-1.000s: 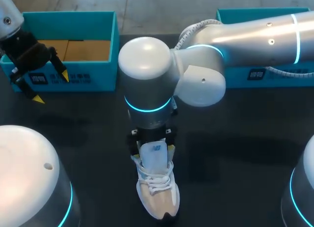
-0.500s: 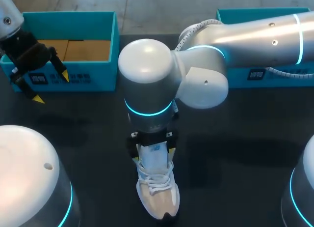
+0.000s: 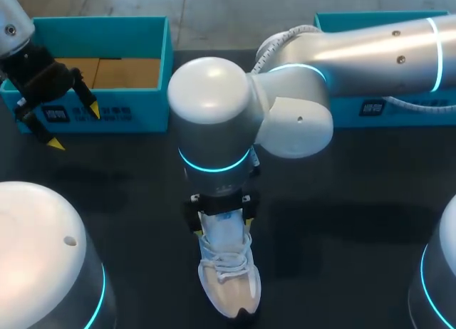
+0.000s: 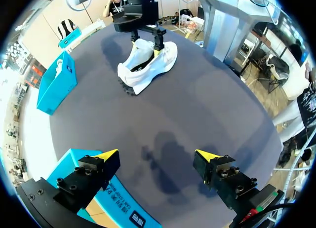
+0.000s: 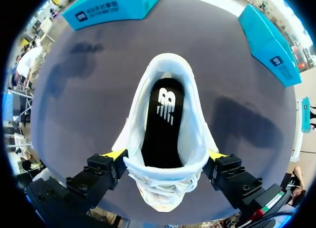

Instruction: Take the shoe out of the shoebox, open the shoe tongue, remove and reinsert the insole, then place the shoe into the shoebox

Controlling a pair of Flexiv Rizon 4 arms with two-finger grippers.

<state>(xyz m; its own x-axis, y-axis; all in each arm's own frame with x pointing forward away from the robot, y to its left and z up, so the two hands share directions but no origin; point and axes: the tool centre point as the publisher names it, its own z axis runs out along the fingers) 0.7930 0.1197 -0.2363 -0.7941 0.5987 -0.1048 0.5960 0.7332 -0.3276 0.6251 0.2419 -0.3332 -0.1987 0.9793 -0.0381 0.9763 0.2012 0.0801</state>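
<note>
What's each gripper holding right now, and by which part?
The right gripper appears to grip the shoe across its tongue end, with a finger on each side. The left gripper is open and holds nothing.

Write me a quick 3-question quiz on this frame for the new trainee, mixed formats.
1. The shoe stands on the table, outside the open shoebox. Which arm's tool is down at it?
2. Where is the black insole? A: inside the shoe. B: in the shoebox. C: held by the left tool.
3. True or false: the left tool is shut on the shoebox wall.

Key:
1. The right tool.
2. A.
3. False. It is open and holds nothing.
</note>
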